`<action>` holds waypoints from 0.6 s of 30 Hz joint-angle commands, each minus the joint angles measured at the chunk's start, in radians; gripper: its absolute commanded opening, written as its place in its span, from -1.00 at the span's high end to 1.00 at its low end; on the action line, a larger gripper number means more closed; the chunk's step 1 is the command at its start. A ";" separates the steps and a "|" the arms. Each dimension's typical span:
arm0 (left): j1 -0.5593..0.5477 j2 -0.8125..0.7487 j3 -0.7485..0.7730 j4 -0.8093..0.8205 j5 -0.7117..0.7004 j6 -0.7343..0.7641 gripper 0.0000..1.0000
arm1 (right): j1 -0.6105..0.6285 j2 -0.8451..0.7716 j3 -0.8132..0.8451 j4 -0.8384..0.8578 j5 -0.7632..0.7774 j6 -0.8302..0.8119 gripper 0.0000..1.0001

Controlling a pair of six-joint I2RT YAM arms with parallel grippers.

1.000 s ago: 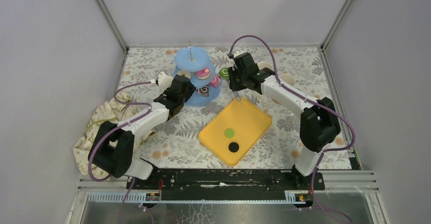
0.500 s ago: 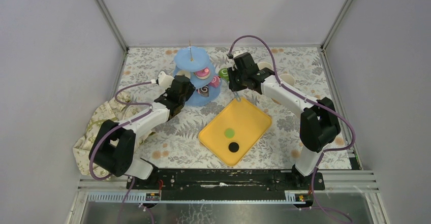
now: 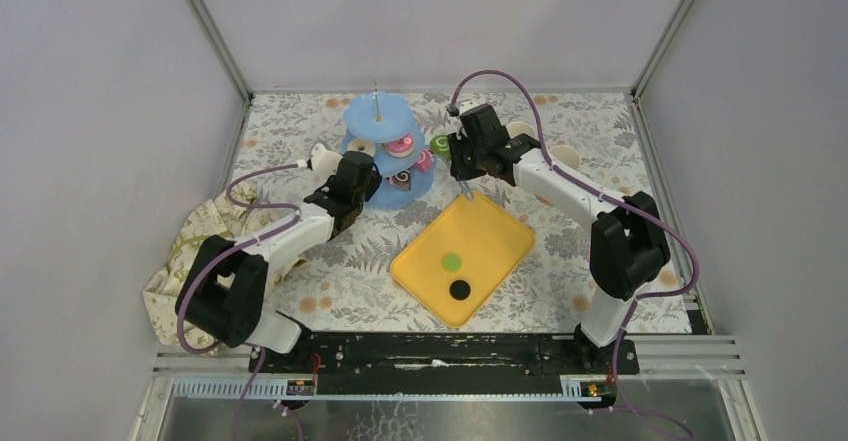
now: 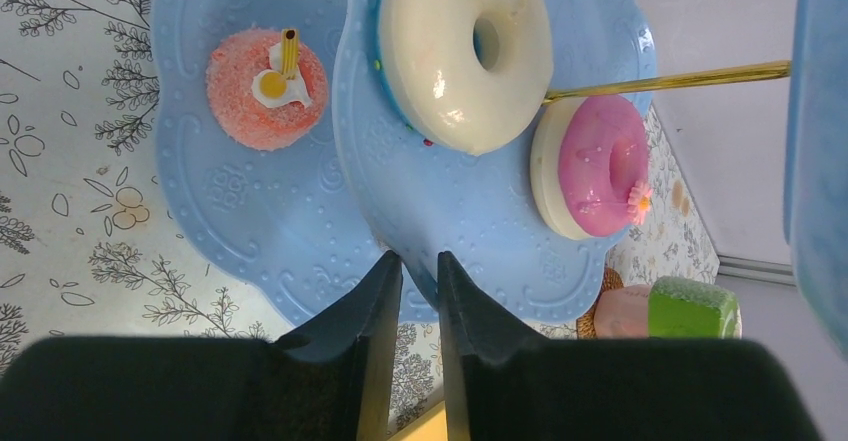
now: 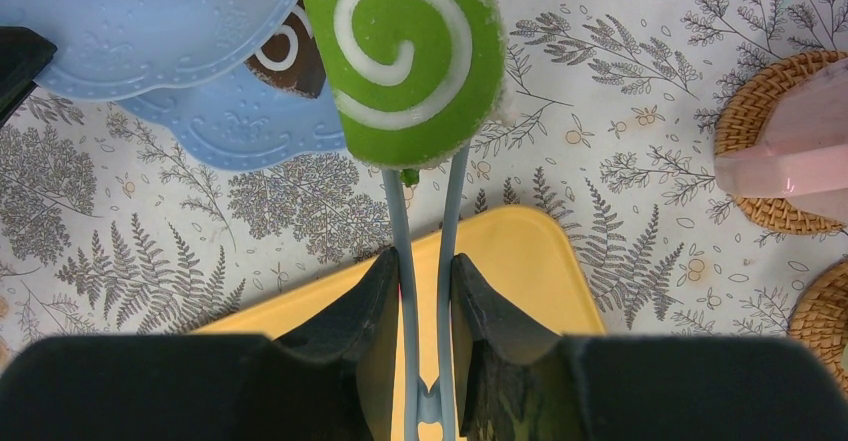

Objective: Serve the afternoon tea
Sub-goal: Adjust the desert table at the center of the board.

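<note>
The light-blue three-tier stand (image 3: 378, 116) sits near the back of the desk (image 3: 330, 271), which has a flowery cover. In the left wrist view its middle plate (image 4: 450, 211) holds a white ring doughnut (image 4: 440, 71) and a pink ring doughnut (image 4: 585, 176). The bottom plate holds a round pink crumbly cake (image 4: 240, 101). A round green pastry with a white swirl (image 5: 405, 56) is up in the air, just beside the stand on its right side. It is held in the tips of thin light-blue tongs (image 5: 428, 411). The right hand (image 5: 425, 261) pinches those tongs between its two fingers. The right arm goes up from its base to a high bent elbow, then reaches back and left toward the stand. The left hand (image 4: 420, 261) has its fingers pressed almost together, with just a thin gap. They seem to pinch the rim of the middle plate. The left arm lies low and stretches forward and right to the stand's left side. A flat yellow tray (image 3: 490, 231) lies in front of the stand, with a small flat green disc and a small flat black disc on it. A pink mug (image 5: 790, 151) sits on a woven round mat (image 5: 745, 121) off to the right.
</note>
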 commanded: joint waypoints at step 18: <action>0.096 -0.051 -0.049 0.032 0.002 0.076 0.51 | -0.007 -0.039 0.002 0.026 -0.029 -0.021 0.66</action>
